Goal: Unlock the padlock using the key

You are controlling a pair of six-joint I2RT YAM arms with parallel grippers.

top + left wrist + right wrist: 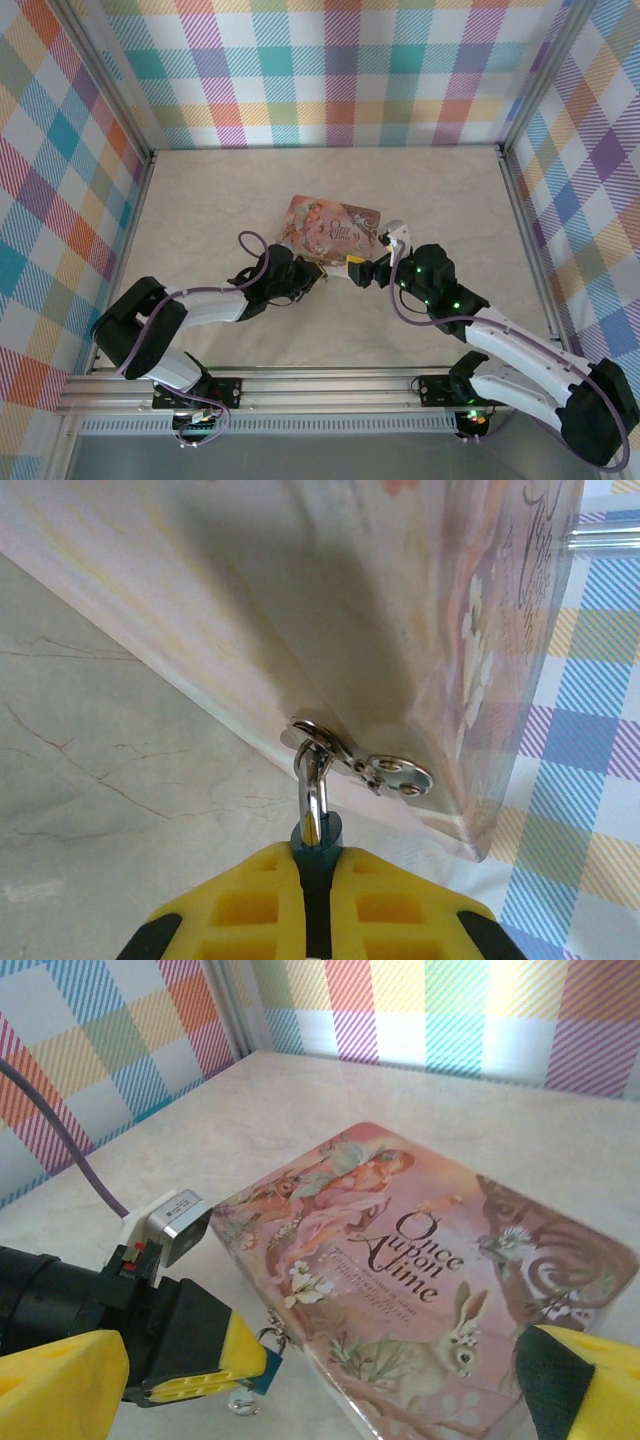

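From above, both arms meet at the near edge of the pink tin [332, 226], which lies flat in the middle of the table [200, 200]. The left gripper [315, 272] and right gripper [353, 274] face each other just beside the tin's front edge, and the padlock between them is too small to make out there. The left wrist camera shows the left gripper's yellow fingers [250, 910] closed tight on the padlock [318, 838], with its blue body pinched between them. Its shackle [313, 785] is threaded through the hasp [385, 772] on the tin's edge. The right wrist camera shows the right gripper's own fingers spread wide and holding nothing, facing the tin's lid and the clamped padlock. A small pale bit hangs just under the padlock. It may be the key [243, 1400] seated in the keyhole, but it is too small to be sure. By my judgement, the padlock is steadied and the key perhaps inserted. Turning the key and freeing the shackle from the hasp remain, since nothing shows the lock sprung.
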